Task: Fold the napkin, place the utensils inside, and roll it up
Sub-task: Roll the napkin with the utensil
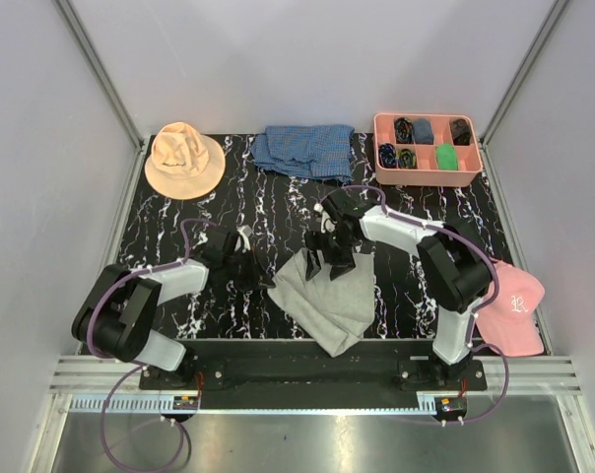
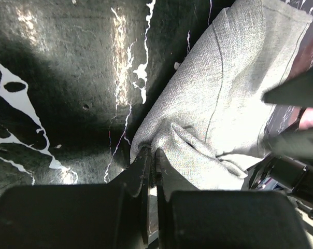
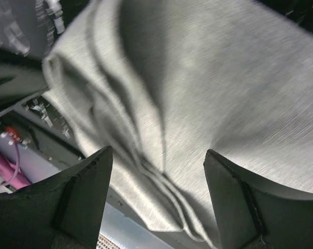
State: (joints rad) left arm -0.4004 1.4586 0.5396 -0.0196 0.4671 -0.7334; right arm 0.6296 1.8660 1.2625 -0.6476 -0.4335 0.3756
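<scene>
Stretches across the middle of the top view as a black, white-veined, marble-patterned table [image 1: 179,217], bearing nearly all the rest. Lies at lower centre there as a large, plain light-grey square of soft cloth, the napkin [image 1: 329,301], doubled into a rumpled slab with one corner hanging past the table's near edge. Sits between both arms, probably so that either can work a side of the fold.

Reaches in from lower left as the left arm [image 1: 145,296], jaws shut at the napkin's left edge. In the left wrist view, appears to pinch a raised lip of the napkin [image 2: 224,104] between the fingertips [image 2: 142,163], likely to pin or lift that edge for folding.

Bends in from the right as the right arm [image 1: 426,246], jaws wide apart over the napkin's upper edge, holding nothing. Shows only grey folds of napkin [image 3: 198,88] between them in the right wrist view, so looks poised for a fresh hold.

Keeps clear of the work along the upper and right margins as a tan fabric bucket hat [image 1: 184,158], a crumpled blue checked cloth [image 1: 305,150], a pink baseball cap [image 1: 514,307] and a pink compartment tray [image 1: 428,178].

Cannot find the pink-handled utensils in any view. Looks like folding not yet finished.
</scene>
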